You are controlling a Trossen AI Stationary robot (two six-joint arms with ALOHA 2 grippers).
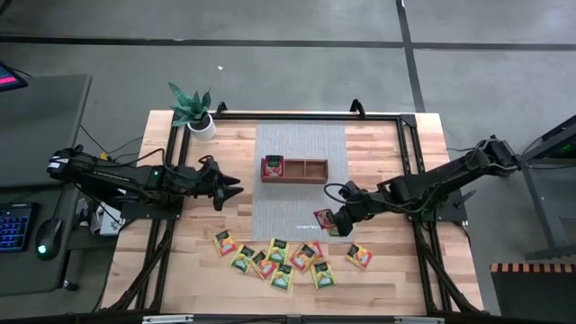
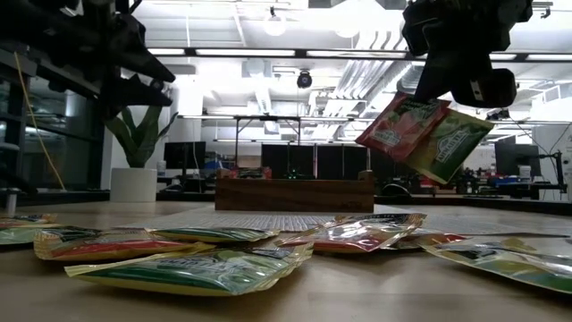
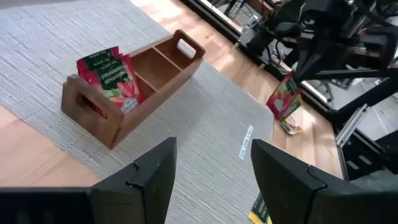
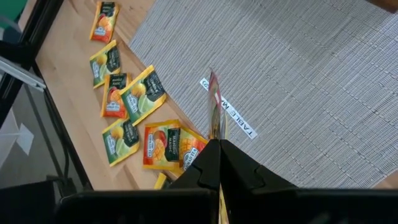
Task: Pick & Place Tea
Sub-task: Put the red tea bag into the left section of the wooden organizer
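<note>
Mat label (image 4: 227,114), seemingly "TABLE M…"

The right gripper (image 1: 335,219) hung above the mat's (image 1: 301,153) near edge, pinching two tea packets (image 2: 422,134) clear of the table. The loose packets (image 1: 274,259) lay below and nearer the table's front; the tray (image 1: 294,169), one packet (image 1: 272,166) in its left compartment, sat beyond.

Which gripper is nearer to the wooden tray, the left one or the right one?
Left. The left gripper, open, hovers just beside the wooden tray. The right gripper, shut on two tea packets, is farther off, toward the table's front.
</note>
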